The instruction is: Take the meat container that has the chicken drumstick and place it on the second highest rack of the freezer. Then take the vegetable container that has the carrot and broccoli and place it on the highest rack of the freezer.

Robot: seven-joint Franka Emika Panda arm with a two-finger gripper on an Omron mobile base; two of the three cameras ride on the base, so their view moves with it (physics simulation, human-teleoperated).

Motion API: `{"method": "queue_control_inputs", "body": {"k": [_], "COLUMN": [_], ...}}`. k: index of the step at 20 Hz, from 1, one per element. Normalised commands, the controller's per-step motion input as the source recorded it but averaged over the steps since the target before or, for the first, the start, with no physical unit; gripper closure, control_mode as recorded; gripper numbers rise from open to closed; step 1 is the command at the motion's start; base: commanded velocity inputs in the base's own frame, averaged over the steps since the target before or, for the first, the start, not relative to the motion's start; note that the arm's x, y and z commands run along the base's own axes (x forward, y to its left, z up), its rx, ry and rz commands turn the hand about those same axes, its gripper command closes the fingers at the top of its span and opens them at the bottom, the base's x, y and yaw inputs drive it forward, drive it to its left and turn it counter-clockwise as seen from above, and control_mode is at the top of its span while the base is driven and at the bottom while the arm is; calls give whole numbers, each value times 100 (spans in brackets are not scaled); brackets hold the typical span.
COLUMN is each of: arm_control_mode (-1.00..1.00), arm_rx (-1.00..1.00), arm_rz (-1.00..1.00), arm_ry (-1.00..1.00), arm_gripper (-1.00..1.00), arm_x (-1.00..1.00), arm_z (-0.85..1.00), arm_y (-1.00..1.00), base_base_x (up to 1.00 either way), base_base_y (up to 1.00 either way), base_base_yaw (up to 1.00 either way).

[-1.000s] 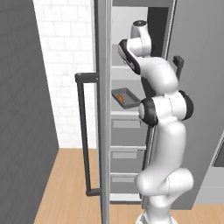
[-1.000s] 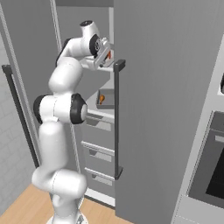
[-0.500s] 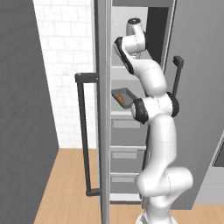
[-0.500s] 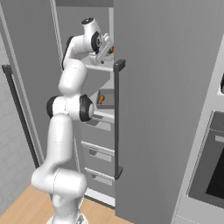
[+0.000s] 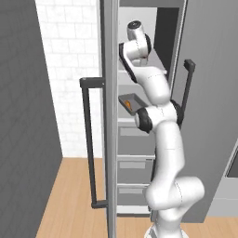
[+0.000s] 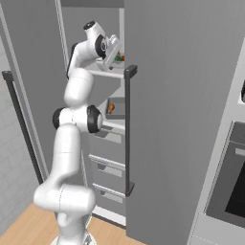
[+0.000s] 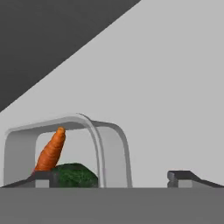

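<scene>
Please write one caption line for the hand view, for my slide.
Open gripper behind the vegetable container, with the carrot and the broccoli inside.

carrot (image 7: 51,151), broccoli (image 7: 75,175), apparently in grey container (image 7: 109,151)

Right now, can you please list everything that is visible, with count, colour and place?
freezer: one, grey, door open, shelves above and drawers below
highest rack: one, light grey, top of the freezer
vegetable container: one, grey, in front of the pincer
carrot: one, orange, in the vegetable container
broccoli: one, green, beside the carrot
meat container: one, dark grey, on the second highest rack
chicken drumstick: one, orange-brown, in the meat container
wall oven: one, black window, right of the freezer
pincer: one, dark tips, open, at the highest rack
</scene>
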Motion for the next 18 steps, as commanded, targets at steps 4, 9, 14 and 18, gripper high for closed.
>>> {"method": "queue_control_inputs", "body": {"k": [4, 9, 14, 18], "arm_control_mode": [-100, -100, -100, -100], "arm_rx": [0, -9, -12, -17], "arm_rz": [-4, -5, -3, -1], "arm_ry": [3, 0, 0, -9], "arm_gripper": [-100, -100, -100, -100], "arm_x": [54, -27, -97, -85], "arm_z": [-1, -66, -85, -98], "arm_y": [-20, -22, -11, -10], "base_base_x": [0, 0, 0, 0], "base_base_y": [0, 0, 0, 0], "base_base_yaw": [0, 0, 0, 0]}}
